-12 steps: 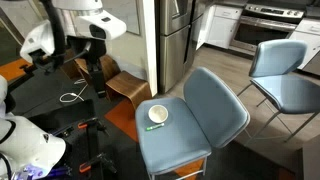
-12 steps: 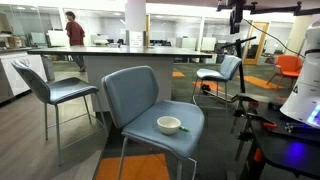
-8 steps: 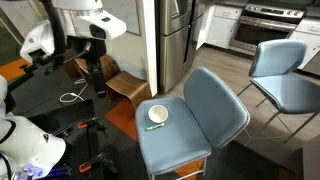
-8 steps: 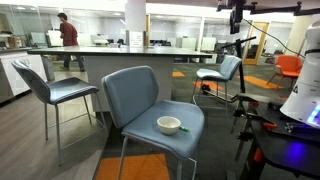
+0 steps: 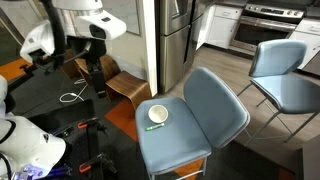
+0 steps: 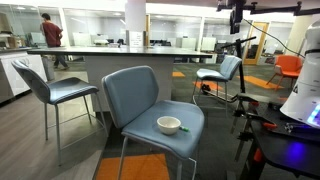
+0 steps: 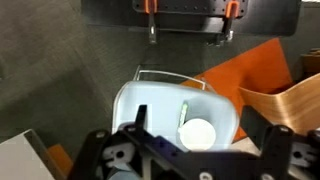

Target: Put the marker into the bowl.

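The white bowl (image 5: pixel 157 114) sits on the seat of a blue chair (image 5: pixel 200 110), near the seat's front; it also shows in the other exterior view (image 6: pixel 169 125). In the wrist view the bowl (image 7: pixel 197 134) is seen from high above, and the greenish marker (image 7: pixel 184 113) lies on the seat just beside the bowl's rim. My gripper (image 7: pixel 195 108) is open and empty, far above the chair, with its fingers framing bowl and marker. In an exterior view the gripper (image 5: pixel 97 78) hangs well away from the chair.
A second blue chair (image 5: pixel 280 70) stands behind the first. A curved wooden chair (image 5: pixel 125 88) and an orange mat (image 7: pixel 255 70) lie near the arm. Cables and dark equipment (image 5: pixel 70 98) cover the floor under the arm. A steel fridge (image 5: pixel 175 35) stands behind.
A person in the far background of an exterior view has walked to the left. The arm, bowl and marker have not moved.
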You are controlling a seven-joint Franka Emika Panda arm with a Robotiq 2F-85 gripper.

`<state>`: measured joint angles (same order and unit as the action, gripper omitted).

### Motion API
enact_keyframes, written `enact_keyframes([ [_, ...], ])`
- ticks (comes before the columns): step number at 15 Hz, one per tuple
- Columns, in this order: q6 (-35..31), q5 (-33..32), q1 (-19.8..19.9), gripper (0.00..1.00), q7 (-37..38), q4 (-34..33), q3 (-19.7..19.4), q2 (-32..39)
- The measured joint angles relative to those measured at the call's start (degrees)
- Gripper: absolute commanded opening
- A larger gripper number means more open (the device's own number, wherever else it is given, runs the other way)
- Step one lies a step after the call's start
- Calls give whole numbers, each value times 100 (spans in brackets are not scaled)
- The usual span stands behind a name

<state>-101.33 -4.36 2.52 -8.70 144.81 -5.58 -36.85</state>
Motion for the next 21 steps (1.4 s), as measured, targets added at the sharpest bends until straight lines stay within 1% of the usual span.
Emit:
enact_keyframes([
  [5,-52,19,0,100,5,15,-4,34],
  [7,-255,181,-1,100,10,112,-26,181],
  [9,-628,456,-6,100,16,299,-37,450],
  [13,-1892,1265,-59,100,-5,926,-42,1167],
  [15,-2704,1626,-176,100,-33,1301,-41,1606],
  [17,-3682,2002,-371,100,-326,1573,-37,2156],
  [19,-4621,2423,-611,100,-714,1592,-4,2855],
  [21,-5442,2946,-832,100,-1135,1555,134,3571],
])
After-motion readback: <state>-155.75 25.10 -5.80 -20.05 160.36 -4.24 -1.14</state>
